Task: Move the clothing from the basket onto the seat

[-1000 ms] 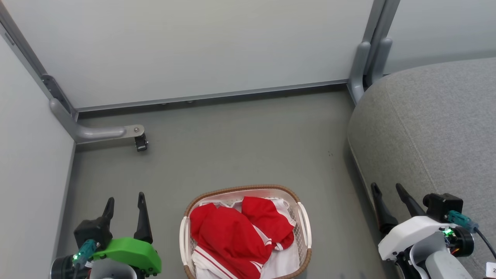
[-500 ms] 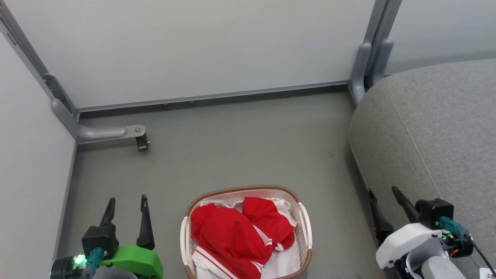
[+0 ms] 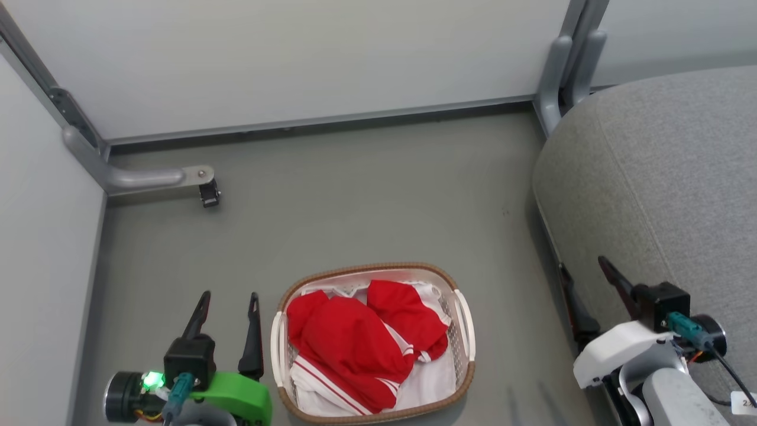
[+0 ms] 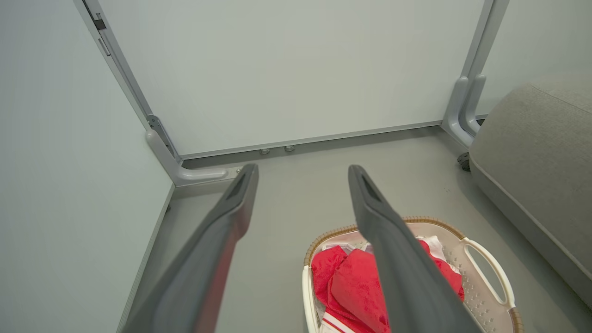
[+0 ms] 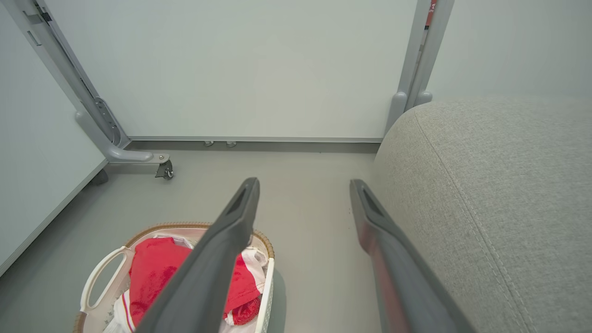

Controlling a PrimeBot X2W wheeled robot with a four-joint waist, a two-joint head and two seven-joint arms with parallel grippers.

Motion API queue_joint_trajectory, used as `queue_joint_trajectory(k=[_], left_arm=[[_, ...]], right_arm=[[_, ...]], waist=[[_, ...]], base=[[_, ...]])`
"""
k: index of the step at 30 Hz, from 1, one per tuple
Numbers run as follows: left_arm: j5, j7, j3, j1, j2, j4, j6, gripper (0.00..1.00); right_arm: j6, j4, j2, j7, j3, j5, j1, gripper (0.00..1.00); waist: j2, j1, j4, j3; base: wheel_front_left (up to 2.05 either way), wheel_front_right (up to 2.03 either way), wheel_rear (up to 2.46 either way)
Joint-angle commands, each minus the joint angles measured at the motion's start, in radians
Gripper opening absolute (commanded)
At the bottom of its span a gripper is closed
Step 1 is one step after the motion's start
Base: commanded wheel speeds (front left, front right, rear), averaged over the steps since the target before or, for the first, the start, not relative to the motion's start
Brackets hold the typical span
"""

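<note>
The clothing (image 3: 349, 343), red with white stripe trim, lies heaped in the basket (image 3: 366, 269), an oval white perforated tub with a brown woven rim, on the floor at the bottom centre of the head view. My left gripper (image 3: 229, 296) is open, just left of the basket and apart from it. My right gripper (image 3: 582, 264) is open beside the front edge of the grey seat (image 3: 668, 177). In the left wrist view the open left gripper (image 4: 303, 167) points over the floor left of the basket. In the right wrist view the right gripper (image 5: 304, 181) points between basket (image 5: 99, 273) and seat (image 5: 499, 175).
Pale partition panels close off the back and left. A grey panel foot with a caster (image 3: 208, 194) juts onto the floor at the left. A grey post (image 3: 556, 77) stands at the seat's far corner. Open grey floor (image 3: 366, 195) lies beyond the basket.
The head view has shifted, so the whole scene sits higher in the picture. My left gripper has moved right, closer to the basket's side. Both grippers stay open.
</note>
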Motion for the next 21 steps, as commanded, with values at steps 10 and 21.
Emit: queue_joint_trajectory(k=[10,21], left_arm=[[0.115,-0.025,-0.056,-0.197,-0.040,0.133,-0.042,1.00],[0.175,-0.033,-0.104,-0.393,-0.058,0.361,-0.036,1.00]], right_arm=[[0.000,-0.075,-0.023,-0.026,0.017,-0.052,-0.129,1.00],[0.000,-0.154,-0.014,-0.035,0.060,-0.063,-0.249,1.00]], waist=[[-0.0001,0.0000,-0.047,0.278],[-0.0001,0.0000,-0.116,0.506]], base=[[0.00,0.00,0.00],[0.00,0.00,0.00]])
